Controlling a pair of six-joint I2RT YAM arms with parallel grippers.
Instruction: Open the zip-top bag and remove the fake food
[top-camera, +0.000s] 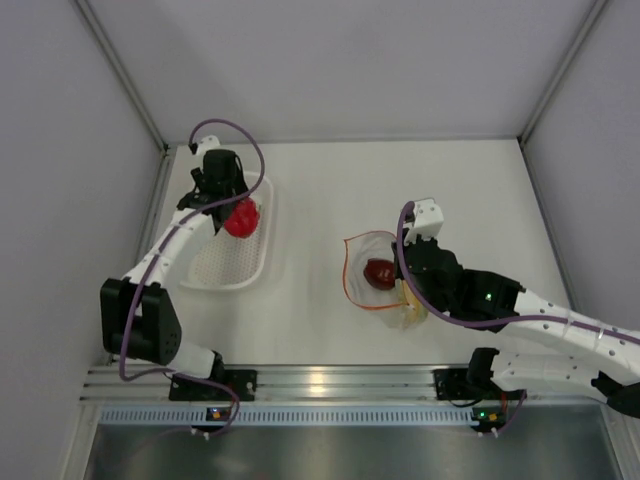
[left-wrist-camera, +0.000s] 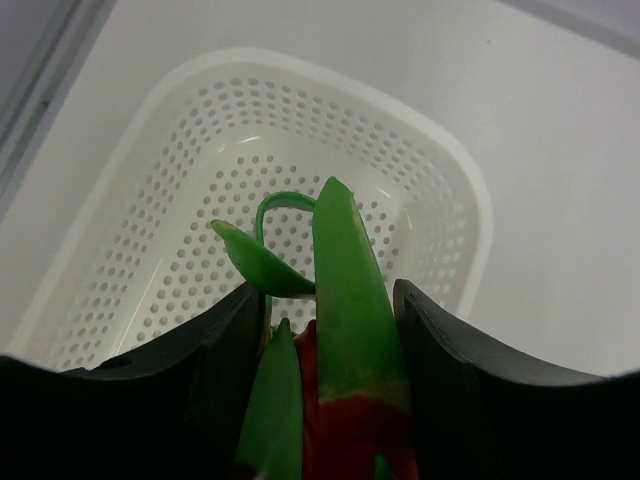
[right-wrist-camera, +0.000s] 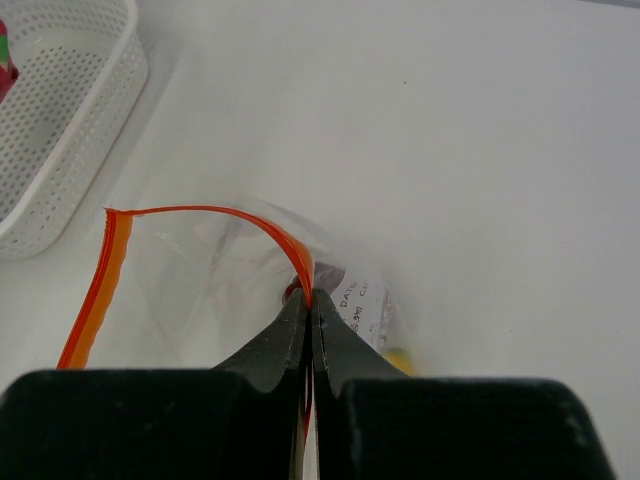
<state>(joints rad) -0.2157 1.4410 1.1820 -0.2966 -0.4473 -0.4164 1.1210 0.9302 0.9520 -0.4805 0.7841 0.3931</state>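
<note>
My left gripper (left-wrist-camera: 330, 400) is shut on a piece of fake food, a red toy fruit (left-wrist-camera: 345, 420) with green leaves (left-wrist-camera: 348, 290), and holds it above the white basket (left-wrist-camera: 300, 70). From the top view the red fruit (top-camera: 242, 218) hangs under the left gripper (top-camera: 230, 203) over the basket's far end. The clear zip-top bag (top-camera: 362, 262) lies mid-table with its mouth open in an orange loop. My right gripper (right-wrist-camera: 310, 300) is shut on the bag's orange zip strip (right-wrist-camera: 200, 210). A dark maroon fruit (top-camera: 379, 272) and a yellow one (right-wrist-camera: 400, 357) sit inside the bag.
The perforated white basket (top-camera: 225, 275) stands at the left by the side wall (top-camera: 60, 150), with nothing lying on its floor. Grey walls close in the table on the left, back and right. An aluminium rail (top-camera: 320, 380) runs along the near edge.
</note>
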